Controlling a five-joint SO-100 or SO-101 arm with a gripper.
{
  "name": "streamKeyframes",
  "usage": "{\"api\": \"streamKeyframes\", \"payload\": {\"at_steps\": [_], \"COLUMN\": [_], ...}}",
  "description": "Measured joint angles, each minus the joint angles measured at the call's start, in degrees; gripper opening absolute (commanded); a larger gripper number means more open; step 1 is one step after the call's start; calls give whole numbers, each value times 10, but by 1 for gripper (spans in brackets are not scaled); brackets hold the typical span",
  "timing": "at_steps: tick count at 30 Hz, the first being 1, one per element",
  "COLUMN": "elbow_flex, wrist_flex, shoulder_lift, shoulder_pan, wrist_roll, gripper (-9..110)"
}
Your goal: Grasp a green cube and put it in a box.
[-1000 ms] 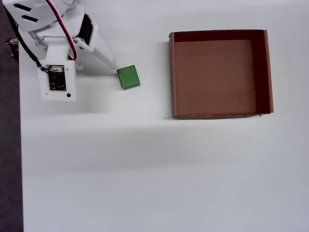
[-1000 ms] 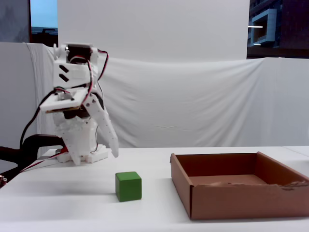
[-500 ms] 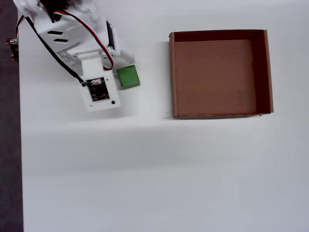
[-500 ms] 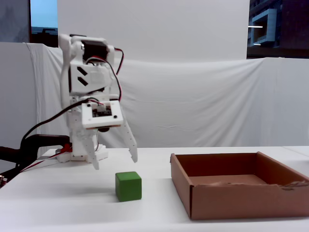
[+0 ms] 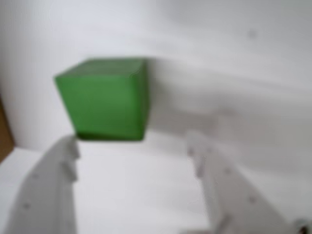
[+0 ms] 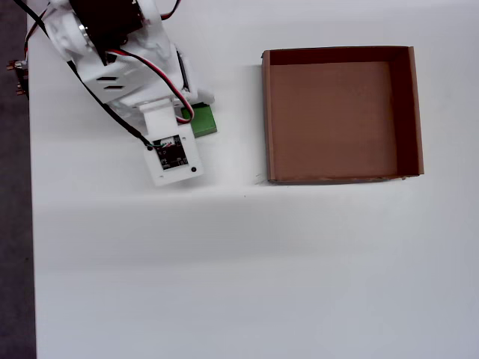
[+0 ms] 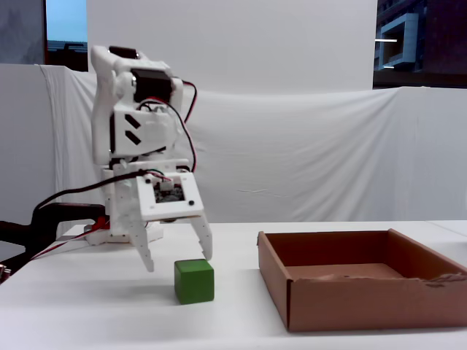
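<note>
The tool [image 7: 179,263] hangs with fingers spread apart above the green cube [image 7: 194,281], which rests on the worktop [image 7: 109,306] untouched; the box [image 7: 365,288] stands well aside.

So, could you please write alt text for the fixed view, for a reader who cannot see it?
A white robot arm's gripper hangs open, jaws pointing down, just above and behind a green cube on a white table. An open, empty brown cardboard box sits to the cube's right, apart from it, before a white cloth backdrop.
</note>
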Motion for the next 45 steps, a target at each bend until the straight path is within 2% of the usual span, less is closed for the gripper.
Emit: {"api": "streamKeyframes", "payload": {"at_steps": [9,39,45], "elbow_flex": [-67,-98,-98], "wrist_flex": [21,11,10], "shoulder_lift": [-56,-121,-123], "shoulder_pan": [-17,-43,-43], "wrist_roll": [-2,-18,-23], "gripper": [30,30,26]}}
